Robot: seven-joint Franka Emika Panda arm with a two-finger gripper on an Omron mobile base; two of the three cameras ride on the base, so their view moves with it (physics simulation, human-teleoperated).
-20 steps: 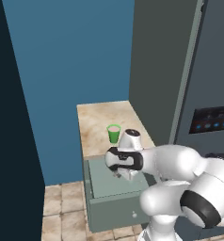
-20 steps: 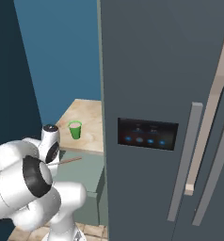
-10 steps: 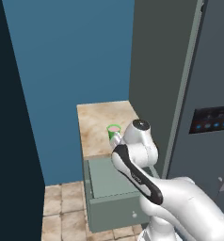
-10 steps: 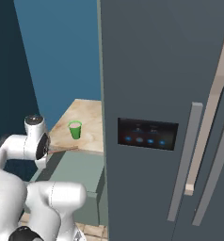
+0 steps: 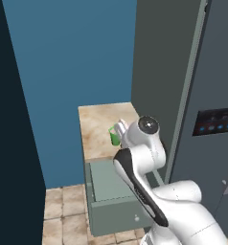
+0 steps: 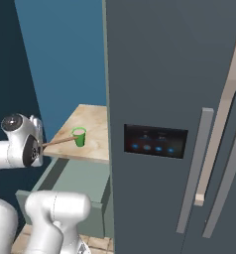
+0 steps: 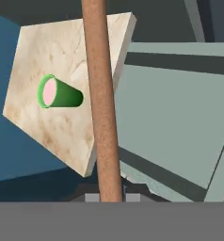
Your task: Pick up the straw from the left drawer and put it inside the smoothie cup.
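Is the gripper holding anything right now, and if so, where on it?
Yes: the gripper holds the straw by one end; the rest of the stick juts out ahead of the fingers, its far end near the smoothie cup.

- My straw (image 7: 102, 103) is orange-brown.
- The smoothie cup (image 7: 61, 93) is green, pink inside.
- The left drawer (image 5: 111, 191) is grey-green.
- The counter (image 6: 92, 136) shows mottled beige.
- The wall (image 5: 68, 57) is blue.
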